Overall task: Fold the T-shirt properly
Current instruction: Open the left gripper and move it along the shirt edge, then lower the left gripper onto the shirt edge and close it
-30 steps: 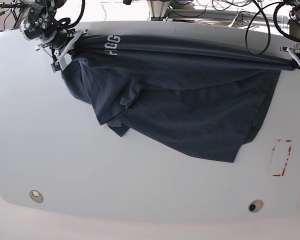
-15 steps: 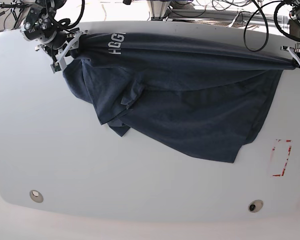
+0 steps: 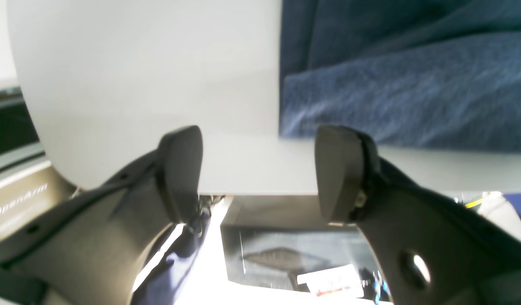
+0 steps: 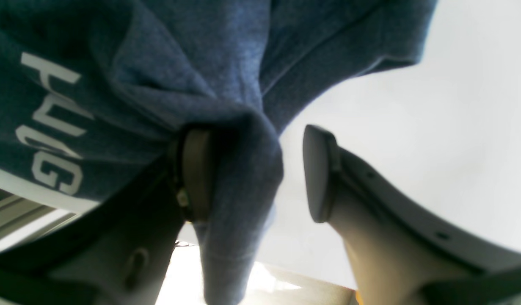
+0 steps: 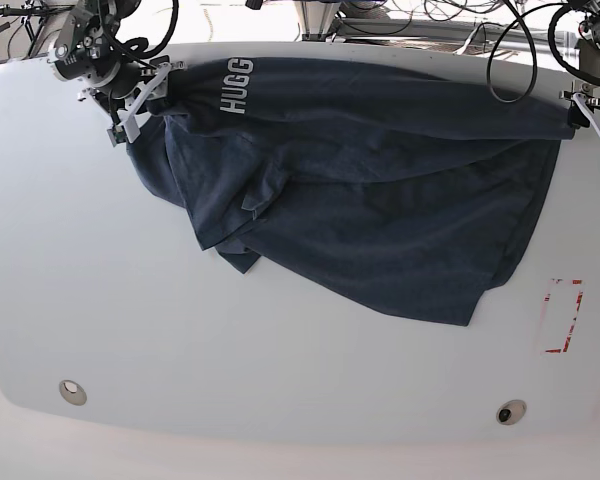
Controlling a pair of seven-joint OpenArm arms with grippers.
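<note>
Smooth, matte white and rounded at its corners, the bench (image 5: pixel 180 340) carries the whole scene, with cables and metal framing crowding the far edge behind it. At the left gripper (image 3: pixel 258 169) the jaws stand wide apart with only bare bench between their dark, rounded pads; the T-shirt (image 5: pixel 380 190) ends in a straight edge just beyond them, not touching. At the right gripper (image 4: pixel 252 178) the jaws are also parted: a soft roll of the shirt's fabric drapes over one pad while the other pad stands clear of the cloth, so nothing is pinched. The shirt is dark navy, heathered knit with a faintly fuzzy grain, spread in loose folds across the far half of the bench between the two grippers. White block lettering (image 5: pixel 236 86) lies near the right gripper, and below it a sleeve bunches into a crumpled lobe. A red-outlined rectangle (image 5: pixel 560 316) marks the bench beside the shirt's lower hem corner.
</note>
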